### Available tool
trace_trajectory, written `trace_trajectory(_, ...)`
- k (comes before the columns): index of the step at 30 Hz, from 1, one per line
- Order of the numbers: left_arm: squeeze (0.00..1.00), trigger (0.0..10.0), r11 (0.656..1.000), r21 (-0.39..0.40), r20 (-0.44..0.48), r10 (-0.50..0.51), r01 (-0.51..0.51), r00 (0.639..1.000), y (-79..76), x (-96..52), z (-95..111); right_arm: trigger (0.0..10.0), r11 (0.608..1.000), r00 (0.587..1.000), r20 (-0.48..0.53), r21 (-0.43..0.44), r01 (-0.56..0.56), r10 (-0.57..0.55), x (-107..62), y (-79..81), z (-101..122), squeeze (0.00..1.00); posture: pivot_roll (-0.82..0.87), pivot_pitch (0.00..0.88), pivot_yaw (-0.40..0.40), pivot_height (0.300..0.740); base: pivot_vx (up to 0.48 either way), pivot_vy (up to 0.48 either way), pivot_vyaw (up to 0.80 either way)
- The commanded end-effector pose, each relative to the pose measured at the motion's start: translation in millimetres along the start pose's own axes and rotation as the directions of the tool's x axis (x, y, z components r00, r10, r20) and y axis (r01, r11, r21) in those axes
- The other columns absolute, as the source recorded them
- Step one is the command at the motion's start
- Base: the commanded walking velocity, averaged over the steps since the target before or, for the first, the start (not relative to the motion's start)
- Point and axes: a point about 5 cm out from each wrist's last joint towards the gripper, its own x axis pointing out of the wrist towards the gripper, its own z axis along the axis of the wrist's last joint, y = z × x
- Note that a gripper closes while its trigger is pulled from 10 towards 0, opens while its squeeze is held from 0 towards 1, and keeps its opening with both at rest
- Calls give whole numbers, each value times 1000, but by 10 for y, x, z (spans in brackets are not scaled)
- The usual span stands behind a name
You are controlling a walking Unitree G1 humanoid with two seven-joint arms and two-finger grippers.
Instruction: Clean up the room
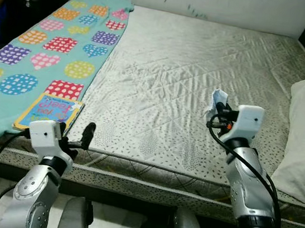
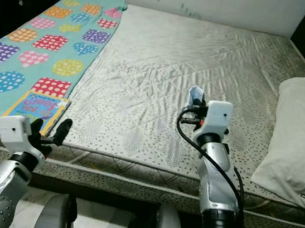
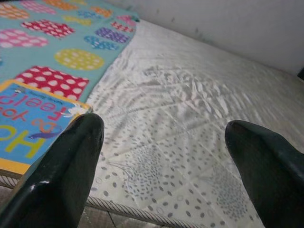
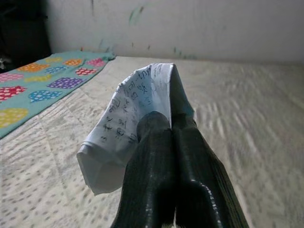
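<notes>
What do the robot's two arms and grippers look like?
Both arms are silver metal with black joint rings. Each wrist carries a white boxy housing, and black cables loop from it down along the arm. The left gripper and the right gripper each have two long, glossy black fingers.

Bare quilted mattress (image 1: 192, 68) against a scuffed white wall (image 1: 212, 1)

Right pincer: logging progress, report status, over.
Right pincer shut on paper scrap, held above the mattress. Left pincer open, near the book at mattress edge. Nothing blocking.
</notes>
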Motion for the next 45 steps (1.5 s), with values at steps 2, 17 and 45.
trace_trajectory(2,0,10000,1000,3,15,20,-20,1000,27,33,8,10000,1000,1000,-5,30,-4,4,-43,36,29,0,-49,0,-35,567,0,0,0)
trace_trajectory(17,0,10000,1000,4,44,12,-12,999,3,151,24,10000,999,1000,-22,53,-6,7,25,58,130,0,-55,0,-30,631,0,0,0)
trace_trajectory(45,0,10000,999,20,50,-41,40,998,-18,316,1,10000,1000,999,-53,21,3,-2,-38,25,-34,0,-65,0,-15,740,0,0,0)
